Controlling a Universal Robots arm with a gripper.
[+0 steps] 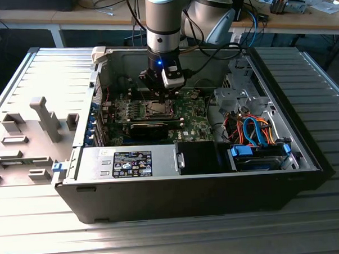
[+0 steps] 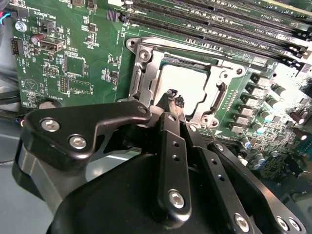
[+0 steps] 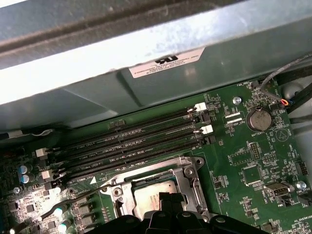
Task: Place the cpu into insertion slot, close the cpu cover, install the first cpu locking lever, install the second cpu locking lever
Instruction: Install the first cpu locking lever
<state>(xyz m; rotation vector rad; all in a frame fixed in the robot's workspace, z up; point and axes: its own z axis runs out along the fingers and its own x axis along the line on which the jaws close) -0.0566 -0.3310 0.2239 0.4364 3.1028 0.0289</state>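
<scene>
The cpu (image 2: 187, 87) sits in the insertion slot (image 2: 146, 78), cpu cover (image 2: 220, 100) closed.

A ribbed grey metal table (image 1: 309, 222) fills the foreground; wooden benches (image 1: 300, 20) cluttered with cables (image 1: 110, 3) stand behind it.

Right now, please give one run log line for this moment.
tool: shut, over cpu | cpu: in slot | cover: closed | lever: not locked

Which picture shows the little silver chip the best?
The second wrist view: the cpu lies flat in its socket, big and bright. The first wrist view shows it partly hidden behind the gripper; the exterior view shows it tiny under the arm.
</scene>
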